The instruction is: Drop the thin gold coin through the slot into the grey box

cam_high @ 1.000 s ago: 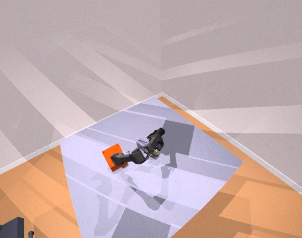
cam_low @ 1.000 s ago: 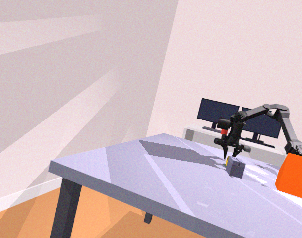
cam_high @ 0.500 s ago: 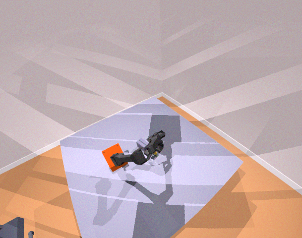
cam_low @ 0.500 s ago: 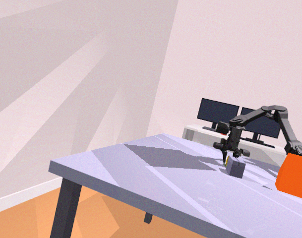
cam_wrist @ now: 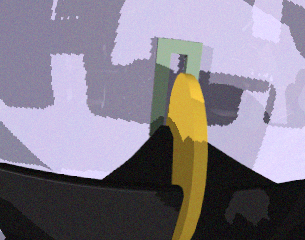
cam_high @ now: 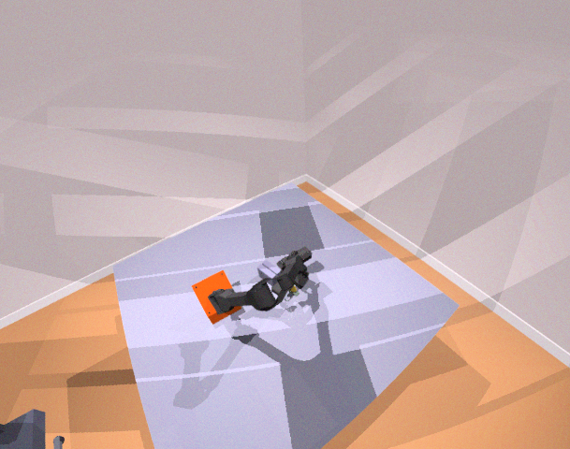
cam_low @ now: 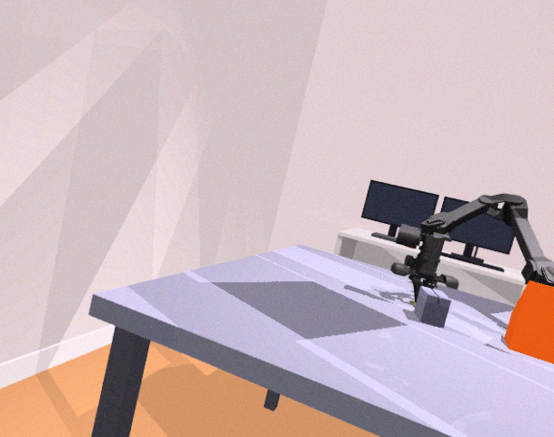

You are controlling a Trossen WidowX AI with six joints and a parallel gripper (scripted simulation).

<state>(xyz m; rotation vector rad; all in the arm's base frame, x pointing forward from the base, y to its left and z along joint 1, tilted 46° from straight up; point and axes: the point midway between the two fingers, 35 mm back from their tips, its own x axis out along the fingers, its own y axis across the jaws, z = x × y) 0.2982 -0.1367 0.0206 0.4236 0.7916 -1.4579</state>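
Note:
The gold coin (cam_wrist: pixel 189 107) (cam_high: pixel 293 288) stands on edge, seen nearly edge-on in the wrist view. My gripper (cam_wrist: pixel 170 135) (cam_low: pixel 417 300) points down and is shut on the coin, with a dark finger against each face. The green holder (cam_wrist: pixel 179 45) is around and beneath the coin; its near end is hidden by the fingers and coin. Whether the coin's lower edge still sits in the holder cannot be told. The grey box (cam_high: pixel 266 269) (cam_low: pixel 433 314) stands close beside the gripper, with the slot in its lid; it does not show in the wrist view.
The arm rises from an orange base block (cam_high: pixel 223 279) (cam_low: pixel 540 324) on the pale table (cam_high: pixel 188 420) (cam_low: pixel 248 324). Two monitors (cam_low: pixel 398 202) stand on a white desk behind the table. Broad shadows cross the table top.

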